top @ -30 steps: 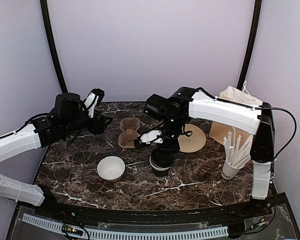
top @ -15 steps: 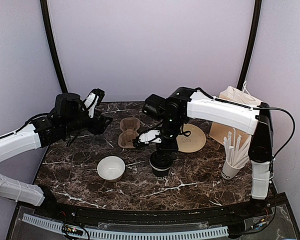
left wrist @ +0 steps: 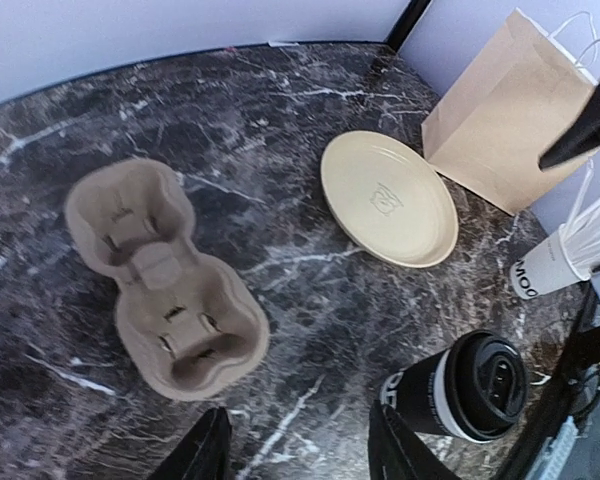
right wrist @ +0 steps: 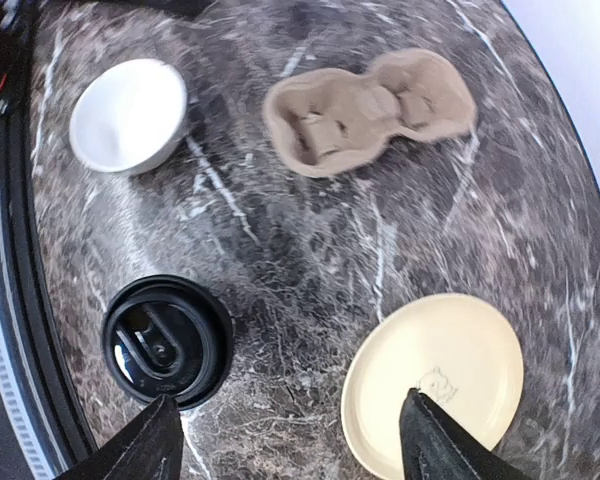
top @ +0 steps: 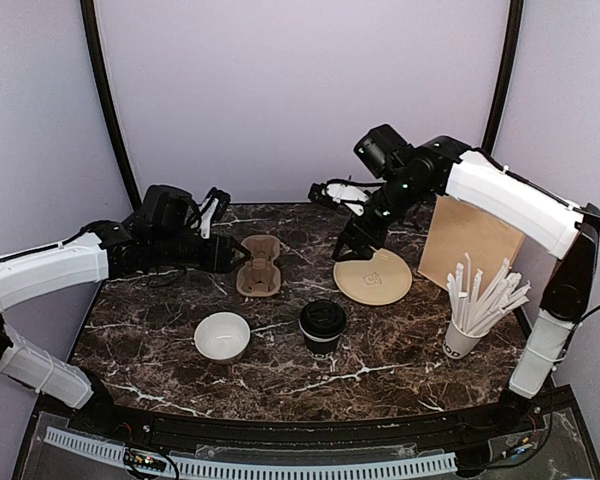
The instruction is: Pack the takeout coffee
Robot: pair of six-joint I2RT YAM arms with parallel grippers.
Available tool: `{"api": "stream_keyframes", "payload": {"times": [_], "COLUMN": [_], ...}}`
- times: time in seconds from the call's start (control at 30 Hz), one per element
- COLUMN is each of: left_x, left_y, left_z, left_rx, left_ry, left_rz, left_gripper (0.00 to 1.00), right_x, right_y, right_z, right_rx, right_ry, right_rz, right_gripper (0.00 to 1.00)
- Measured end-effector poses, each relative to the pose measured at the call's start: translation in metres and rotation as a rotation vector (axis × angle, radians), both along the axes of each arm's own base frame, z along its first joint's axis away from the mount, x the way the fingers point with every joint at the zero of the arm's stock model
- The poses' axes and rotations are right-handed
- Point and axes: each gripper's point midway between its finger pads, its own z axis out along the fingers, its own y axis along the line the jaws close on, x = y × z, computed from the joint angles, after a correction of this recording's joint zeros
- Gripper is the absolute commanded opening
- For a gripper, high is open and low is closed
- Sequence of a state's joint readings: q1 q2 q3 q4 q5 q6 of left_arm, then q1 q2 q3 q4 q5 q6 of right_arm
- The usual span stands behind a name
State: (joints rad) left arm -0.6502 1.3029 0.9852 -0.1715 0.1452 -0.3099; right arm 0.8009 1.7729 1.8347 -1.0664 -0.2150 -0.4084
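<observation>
The coffee cup (top: 322, 327) stands right of the bowl (top: 222, 336) (carrier (top: 260, 266) behind both).

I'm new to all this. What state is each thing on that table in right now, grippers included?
cup carrier: empty
coffee cup: upright, lid on, outside the cup carrier
white bowl: empty
plate: bare
paper bag: standing
straw cup: upright, holds straws
left gripper: open, empty
right gripper: open, empty

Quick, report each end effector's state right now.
Left end effector: open, holding nothing.
Right end effector: open, holding nothing.
</observation>
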Motion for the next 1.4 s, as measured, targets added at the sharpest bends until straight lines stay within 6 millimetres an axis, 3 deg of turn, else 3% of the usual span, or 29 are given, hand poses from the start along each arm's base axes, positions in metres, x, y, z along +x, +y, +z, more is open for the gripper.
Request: {"api": "stream_keyframes", "payload": {"times": [0.07,0.17,0.33,0.5,0.93,1.4], "left_x": [-0.010,-0.027,-0.052,-0.066,-0.079,-0.083], "left_y": [-0.012,-0.033,-0.066,-0.076,-0.090,-0.103], "left_z": [-0.009,-0.020,-0.037,-0.049,-0.068,-0.083], "left_rx": [-0.043,-0.084,-0.102,-0.119,-0.145,-0.161], "left_ry": [0.084,0.184,0.320,0.418,0.543,0.595], "left_rz": [-0.013,-0.052,-0.114,-0.131,-0.129,-0.158], "left_gripper": [0.49,0.49,0.51,0.54,0.59,0.51], "right_x": [0.019,0.028,0.011,-0.007,-0.031,-0.037], "right_y": [-0.015,-0.027,-0.031,-0.036,-0.038,-0.033], "right_z": [-0.005,-0.031,-0.065,-0.090,-0.108,-0.105], "right_rx": [0.036,0.035,0.004,-0.020,-0.015,0.015], "right_ry": [0.034,0.122,0.257,0.355,0.465,0.500], "right_rz": [-0.103,-0.188,-0.207,-0.207,-0.181,-0.159], "right_gripper": [0.62,0.59,0.59,0.58,0.53,0.54]}}
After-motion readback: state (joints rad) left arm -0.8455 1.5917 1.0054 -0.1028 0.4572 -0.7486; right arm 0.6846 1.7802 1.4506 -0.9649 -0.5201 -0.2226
